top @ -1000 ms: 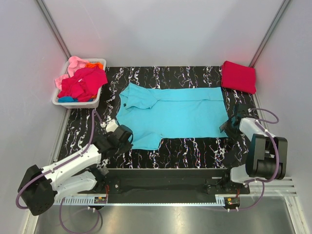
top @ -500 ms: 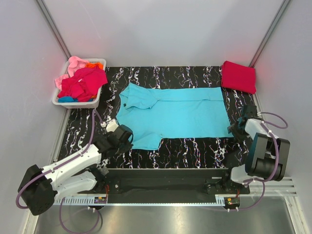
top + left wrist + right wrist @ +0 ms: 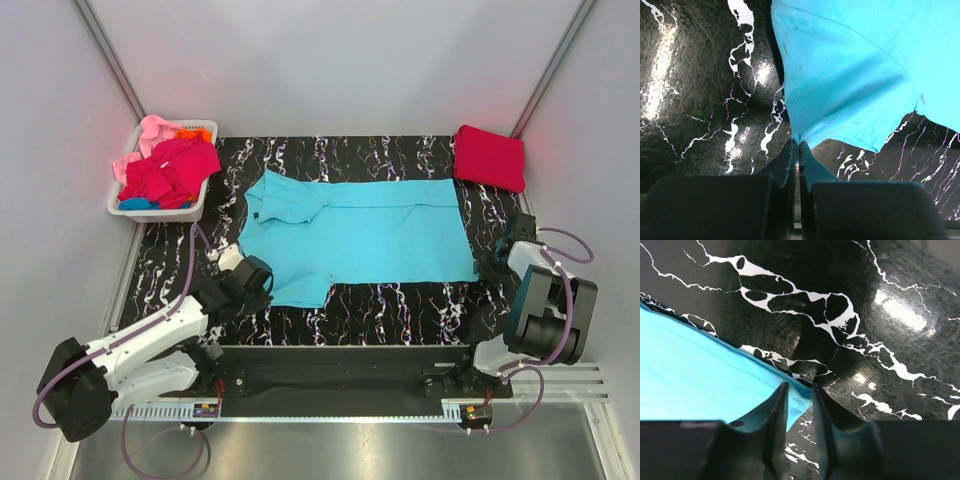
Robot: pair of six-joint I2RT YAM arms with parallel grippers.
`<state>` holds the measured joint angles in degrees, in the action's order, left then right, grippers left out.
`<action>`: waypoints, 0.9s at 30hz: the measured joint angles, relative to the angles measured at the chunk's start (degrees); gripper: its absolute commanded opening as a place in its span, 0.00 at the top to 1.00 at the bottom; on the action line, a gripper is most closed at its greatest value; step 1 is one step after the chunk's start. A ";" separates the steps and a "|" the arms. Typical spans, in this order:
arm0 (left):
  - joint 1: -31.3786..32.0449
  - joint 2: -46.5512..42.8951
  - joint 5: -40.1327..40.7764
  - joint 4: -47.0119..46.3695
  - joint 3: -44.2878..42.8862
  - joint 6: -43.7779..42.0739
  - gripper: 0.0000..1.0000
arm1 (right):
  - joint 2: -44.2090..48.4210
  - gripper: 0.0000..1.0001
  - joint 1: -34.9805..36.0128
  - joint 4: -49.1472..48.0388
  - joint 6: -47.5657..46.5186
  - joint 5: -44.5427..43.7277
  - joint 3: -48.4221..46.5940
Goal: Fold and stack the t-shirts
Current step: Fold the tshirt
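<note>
One folded, one partly folded, a heap waiting

One red shirt (image 3: 489, 157) is lying folded at the counter's (image 3: 400, 305) far right corner. The cyan shirt (image 3: 355, 235) is lying spread mid-counter, with its far side already folded in. More shirts (image 3: 170, 168) are waiting in the basket (image 3: 165, 213). Left jaws are pinching the cyan sleeve's near edge tight. Right jaws are straddling the near hem corner with a gap showing, and whether they are gripping I cannot tell. Bare strips are running along both long edges.
</note>
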<state>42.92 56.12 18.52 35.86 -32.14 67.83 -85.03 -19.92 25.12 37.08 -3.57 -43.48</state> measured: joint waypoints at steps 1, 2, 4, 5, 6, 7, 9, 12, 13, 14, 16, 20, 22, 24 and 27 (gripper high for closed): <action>0.00 0.00 0.00 0.00 0.00 -0.07 1.00 | -0.02 0.72 0.00 -0.04 -0.02 0.11 0.00; 0.00 0.00 0.00 -0.02 0.00 -0.09 1.00 | -0.02 0.77 -0.02 -0.04 -0.07 0.22 0.02; 0.00 0.00 0.00 -0.02 0.00 -0.11 1.00 | -0.07 0.83 0.00 -0.04 -0.09 0.24 0.04; 0.00 0.00 -0.02 0.00 0.00 -0.11 1.00 | -0.11 0.89 0.00 -0.04 -0.13 0.24 0.04; 0.00 0.00 0.00 0.00 0.00 -0.13 1.00 | -0.13 0.92 0.00 -0.04 -0.24 0.24 0.04; 0.00 0.00 0.00 0.00 0.00 -0.13 1.00 | -0.13 0.94 0.00 -0.02 -0.22 0.24 0.04; 0.00 0.00 -0.02 0.00 0.00 -0.15 1.00 | -0.13 1.00 0.00 0.00 -0.22 0.20 0.04; 0.00 0.00 0.00 0.00 0.00 -0.15 1.00 | -0.09 1.00 -0.02 0.28 -0.24 -0.04 0.04; 0.00 -0.02 0.00 0.00 0.00 -0.17 1.00 | 0.07 1.00 -0.02 0.52 -0.28 -0.26 0.04; 0.00 -0.02 0.00 0.00 0.00 -0.17 1.00 | 0.42 1.00 0.00 0.96 -0.33 -0.50 0.04; 0.00 -0.17 0.00 0.07 0.00 -0.20 1.00 | 1.84 1.00 0.00 1.99 -0.46 -1.40 0.04; 0.00 -1.44 0.04 0.55 0.00 -0.17 1.00 | 5.90 1.00 0.00 3.96 -0.90 -3.08 -0.07; 0.00 -2.54 0.09 0.92 0.00 -0.11 1.00 | 7.58 1.00 0.00 4.92 -1.07 -3.76 -0.35; 0.00 -3.78 0.28 1.42 0.00 -0.09 1.00 | 8.76 1.00 0.00 5.46 -1.25 -4.35 -0.72; 0.00 -5.44 0.52 2.05 -0.02 -0.09 1.00 | 9.55 1.00 0.00 6.14 -1.27 -4.50 -1.20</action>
<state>42.92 50.68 19.05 37.91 -32.16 67.75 -75.48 -19.92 31.27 35.81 -8.08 -44.69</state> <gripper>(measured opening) 0.020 0.011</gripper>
